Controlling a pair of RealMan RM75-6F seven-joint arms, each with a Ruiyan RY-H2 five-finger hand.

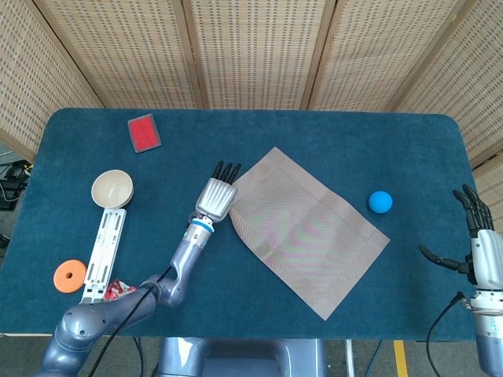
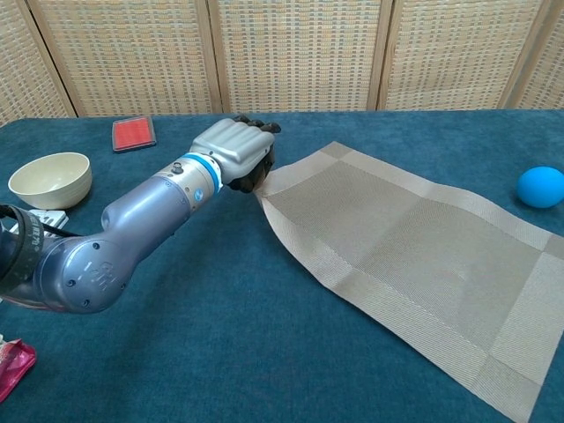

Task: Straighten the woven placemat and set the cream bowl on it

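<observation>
Head view shows the left hand (image 1: 215, 199) at the mat's (image 1: 302, 232) left corner, knuckles up, fingers curled down onto the edge. From the chest view the left hand (image 2: 236, 155) looks to be pinching that corner, which rides a little off the cloth, so I'd call it grasping the mat. The mat (image 2: 414, 256) lies skewed, its long axis running from upper left down to lower right across the counter (image 1: 259, 133), nowhere near square with the front edge. Everything turns on that corner: the mat stretches away to the right of the hand, so swinging the corner should rotate it straight. The bowl (image 1: 111, 189) sits upright well off to the left, near the same arm, just above a white strip (image 1: 104, 253). The right hand (image 1: 479, 247) hangs at the far right edge, fingers spread, holding nothing, well clear of the mat. A blue ball (image 1: 380, 202) rests just beside the mat's right side and could get nudged. Dark blue cloth covers the counter; woven screens stand behind.
</observation>
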